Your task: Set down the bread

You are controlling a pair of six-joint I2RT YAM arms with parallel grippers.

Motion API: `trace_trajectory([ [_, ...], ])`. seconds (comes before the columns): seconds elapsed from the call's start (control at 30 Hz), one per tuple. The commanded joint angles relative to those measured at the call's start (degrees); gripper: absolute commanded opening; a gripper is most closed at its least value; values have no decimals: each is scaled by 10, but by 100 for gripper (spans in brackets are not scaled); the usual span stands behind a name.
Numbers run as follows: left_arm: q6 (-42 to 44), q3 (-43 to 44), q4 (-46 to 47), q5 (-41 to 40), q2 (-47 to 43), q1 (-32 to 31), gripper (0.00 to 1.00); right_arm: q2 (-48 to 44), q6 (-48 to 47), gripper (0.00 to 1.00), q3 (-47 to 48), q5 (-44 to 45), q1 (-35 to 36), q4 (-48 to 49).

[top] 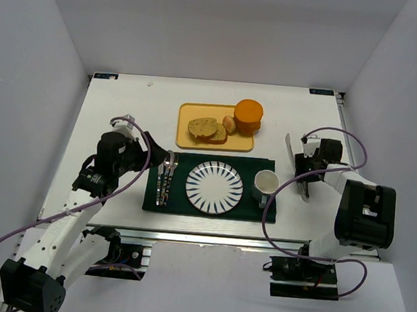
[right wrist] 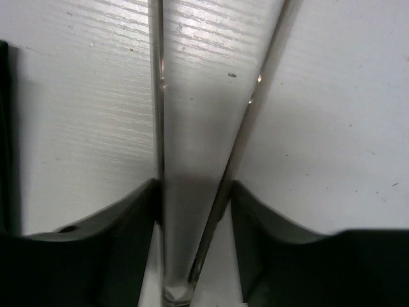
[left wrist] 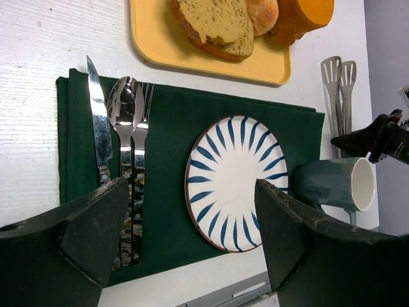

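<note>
On the yellow tray at the far side of the table, the bread lay as two overlapped slices, touching a small bun, with an orange cylinder just beyond. The right gripper was closing on a pair of metal tongs right of the green placemat, near the mug. The left gripper stood spread wide with nothing in it, over the cutlery at the placemat's left side.

Judged from this, the step in hand was closing the right gripper on the tongs. Doing it well would call for a firm hold partway along the tong arms, so that a squeeze closes the tips. The approach should come from the tray's near edge and take the upper slice only (the lower slice and the bun sat close enough to be dragged along). The striped plate was bare and looked the likely target. The slice should go down flat at its middle, away from the mug.

The right wrist view showed what the top view could not: both tong arms ran between the fingers, each finger pressed to one arm. It showed no bread, and whether the tongs rested on the table was hard to tell there. The left wrist view gave the slices' speckled crumb and darker crust, and the tongs' flat ends beside the mug.
</note>
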Motion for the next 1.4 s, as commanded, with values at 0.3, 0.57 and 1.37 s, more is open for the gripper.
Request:
trace_trajectory([
  [0.3,-8,-1,-10,-13,-24,2,88,-94,-43,23,89,-111,5,-32],
  [0.57,-8,2,-4,-6,-21,2,88,-123,-47,42,216,-133,114,-60],
  [1.37,-19,-10,-39,-29,-74,2,89,-21,-193,48,272,28,264,-98],
])
